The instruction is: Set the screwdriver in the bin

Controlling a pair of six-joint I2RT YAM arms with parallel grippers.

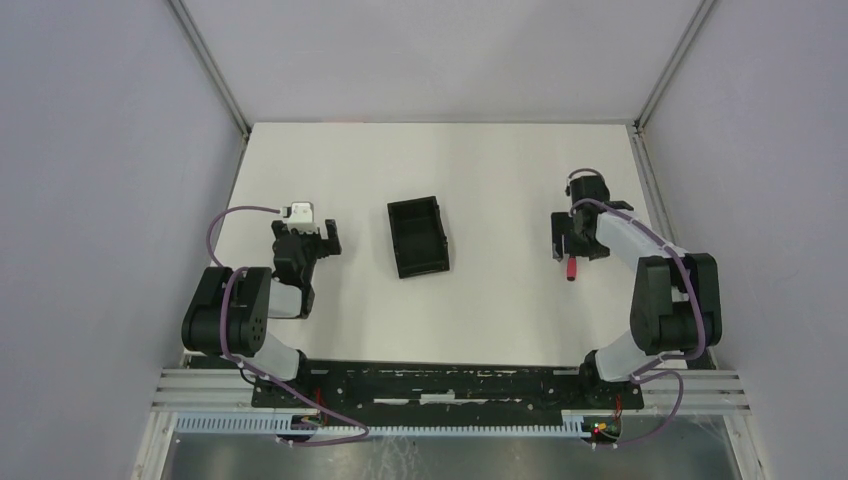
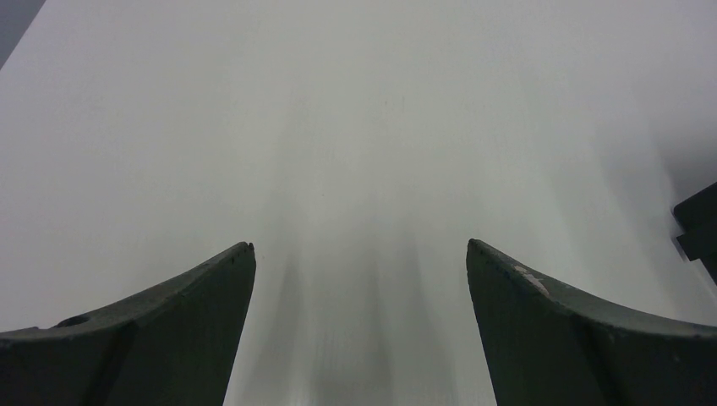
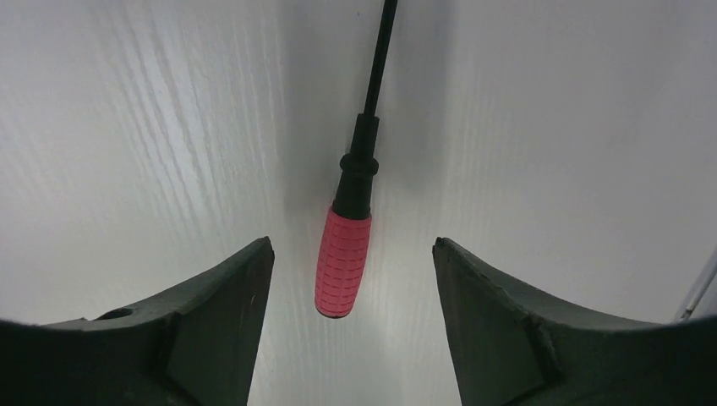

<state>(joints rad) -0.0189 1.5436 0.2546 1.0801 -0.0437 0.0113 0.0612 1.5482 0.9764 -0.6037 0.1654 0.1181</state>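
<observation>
Red-handled screwdriver (image 3: 342, 262) is seen lying near the table's (image 1: 500, 320) right edge, flanked untouched by the right gripper's (image 3: 353, 243) parted fingers. The bin (image 1: 424, 265) is placed mid-table. The left gripper (image 2: 359, 245) is held wide.

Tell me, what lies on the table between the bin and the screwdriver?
Nothing: between the bin and the screwdriver only bare white table shows, as the top view makes clear.

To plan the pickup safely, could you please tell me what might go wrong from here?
The screwdriver lies loose between the fingers of the open right tool, touching neither; its round handle may roll as they close. Only the handle's end sits between them, so the long shaft could droop. The bin is small; the shaft might catch its wall.
</observation>
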